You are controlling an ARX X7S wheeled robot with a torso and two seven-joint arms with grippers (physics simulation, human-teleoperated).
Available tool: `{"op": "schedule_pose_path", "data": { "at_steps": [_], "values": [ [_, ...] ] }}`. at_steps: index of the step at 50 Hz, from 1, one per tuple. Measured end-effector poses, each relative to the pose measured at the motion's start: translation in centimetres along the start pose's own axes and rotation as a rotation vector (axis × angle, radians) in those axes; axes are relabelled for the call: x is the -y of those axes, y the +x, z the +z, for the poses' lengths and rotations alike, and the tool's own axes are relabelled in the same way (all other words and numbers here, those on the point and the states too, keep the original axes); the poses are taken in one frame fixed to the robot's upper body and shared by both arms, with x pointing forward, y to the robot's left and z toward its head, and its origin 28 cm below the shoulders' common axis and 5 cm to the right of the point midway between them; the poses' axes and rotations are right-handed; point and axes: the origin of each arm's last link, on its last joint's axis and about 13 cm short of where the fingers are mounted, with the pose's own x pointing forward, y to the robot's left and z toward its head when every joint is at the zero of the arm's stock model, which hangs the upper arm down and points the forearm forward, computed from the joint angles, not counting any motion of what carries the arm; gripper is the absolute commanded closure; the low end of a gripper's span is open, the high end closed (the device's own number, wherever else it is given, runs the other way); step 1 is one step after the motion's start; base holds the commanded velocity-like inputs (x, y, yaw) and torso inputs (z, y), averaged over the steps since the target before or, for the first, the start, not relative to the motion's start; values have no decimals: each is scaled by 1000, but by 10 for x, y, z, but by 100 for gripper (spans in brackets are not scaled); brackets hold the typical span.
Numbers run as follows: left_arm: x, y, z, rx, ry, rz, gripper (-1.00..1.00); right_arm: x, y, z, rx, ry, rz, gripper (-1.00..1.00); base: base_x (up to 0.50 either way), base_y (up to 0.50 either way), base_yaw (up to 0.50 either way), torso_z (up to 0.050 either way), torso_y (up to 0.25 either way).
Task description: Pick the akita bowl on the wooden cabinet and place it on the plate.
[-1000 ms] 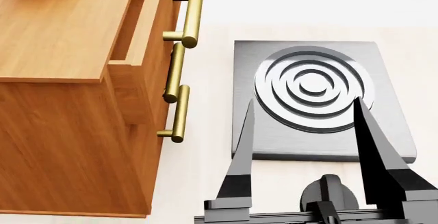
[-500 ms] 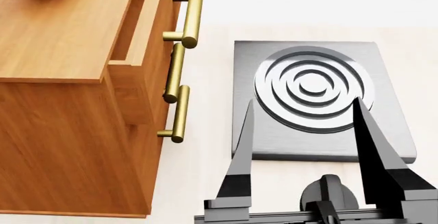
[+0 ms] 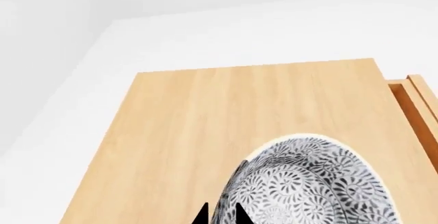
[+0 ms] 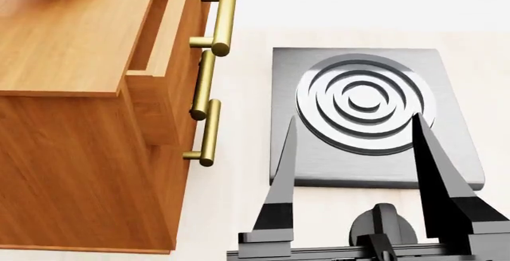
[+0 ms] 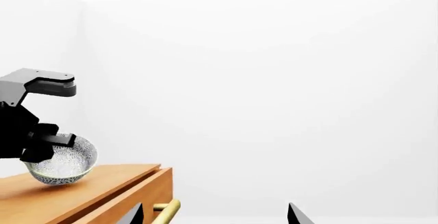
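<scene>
Currently we see the left gripper [image 5: 42, 144] pinching the akita bowl [image 5: 63, 165] rim above the wooden cabinet [image 4: 71, 40]; right gripper [image 4: 355, 135] spread.

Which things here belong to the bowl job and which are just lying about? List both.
Job:
akita bowl, tilted, in the left gripper
wooden cabinet under it
The plate is not in view.

Lying about:
grey burner
right gripper, open above the burner
</scene>
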Motion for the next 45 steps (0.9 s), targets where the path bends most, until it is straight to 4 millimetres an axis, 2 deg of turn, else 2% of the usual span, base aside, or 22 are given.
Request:
{"op": "schedule_pose_path", "data": {
  "at_steps": [12,22,34,45],
  "values": [
    [5,-1,8,88,119,31,100,1,0,1,3,1,-3,-100,0,0,0,0,0],
    [9,-9,19,190,178,43,100,1,-1,2,7,1,-4,-100,0,0,0,0,0],
    [19,-27,32,336,260,20,100,1,-1,3,12,0,-7,-100,0,0,0,0,0],
    [39,-52,37,523,370,-83,100,2,-2,6,18,8,-10,-100,0,0,0,0,0]
  ]
}}
